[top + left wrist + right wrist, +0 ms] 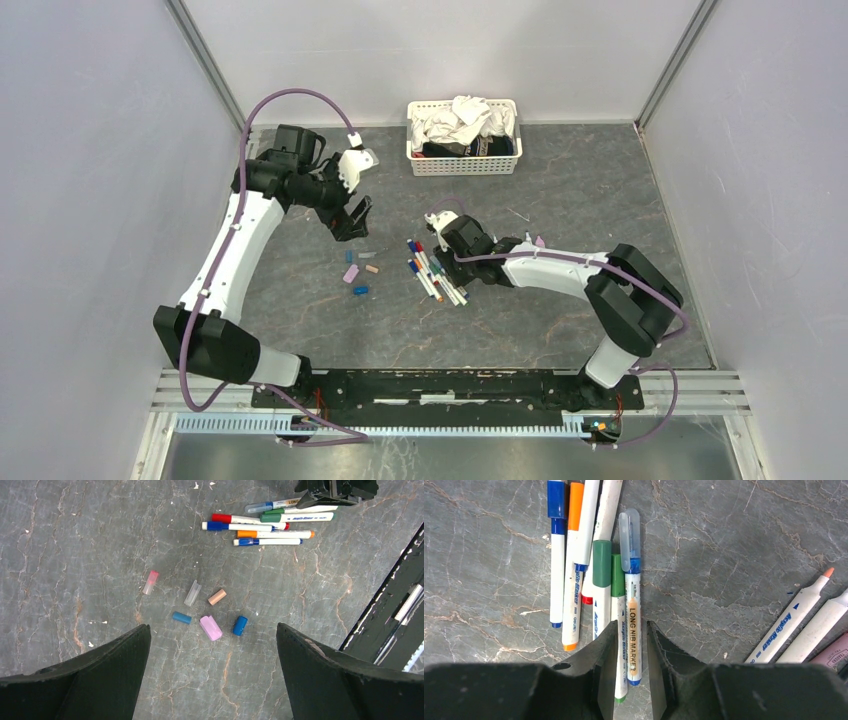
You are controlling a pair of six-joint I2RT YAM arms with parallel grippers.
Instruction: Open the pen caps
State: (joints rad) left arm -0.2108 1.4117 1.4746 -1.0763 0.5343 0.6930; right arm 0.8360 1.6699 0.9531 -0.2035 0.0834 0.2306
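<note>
Nearest the arm bases, we find the right gripper [632, 628] low over a bundle of pens [574, 570] lying side by side on the grey table [560, 320]. Its jaws stand narrow, and the barrels of a bright-green-capped pen [618, 577] and a clear-capped blue marker [633, 595] run between them. One finger [606, 645] looks to lie against the green-capped pen's barrel, but we cannot tell whether the jaws actually pinch either one. The other pens in the bundle wear blue, orange, dark green and red caps. At the edge of the right wrist view lie two uncapped white markers [794, 617], well apart from the bundle. Beside the bundle, on the left arm's side, six loose pen caps [240, 625] are scattered on the table: two blue, one pink, one peach, one clear and one clear with a pink tip. A little farther back we see the left gripper [211, 629] hanging above them with its jaws spread wide, holding nothing and touching nothing. Against the far wall sits a white basket [465, 165], holding crumpled white cloths [462, 118] piled over something dark [470, 148] that we cannot make out.
</note>
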